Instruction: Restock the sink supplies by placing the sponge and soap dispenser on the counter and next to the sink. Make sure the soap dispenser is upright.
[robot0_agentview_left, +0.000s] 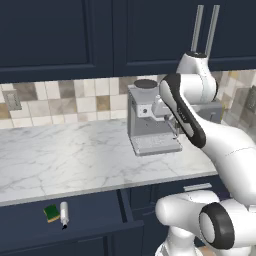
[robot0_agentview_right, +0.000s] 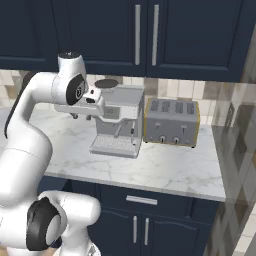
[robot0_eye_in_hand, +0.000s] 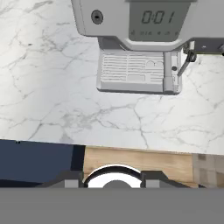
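left base view: green-and-yellow flat sponge (robot0_agentview_left: 51, 213) beside slim white soap dispenser (robot0_agentview_left: 64, 213), lying in open navy drawer (robot0_agentview_left: 95, 212); gripper's opening cannot be made out.

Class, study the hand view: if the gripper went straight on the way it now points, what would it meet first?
Probably the bare marble counter just in front of the coffee machine; depth is hard to judge, so the machine's drip tray might come first.

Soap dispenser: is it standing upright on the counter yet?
No, the soap dispenser lies on its side in the open drawer, beside the sponge, below the counter.
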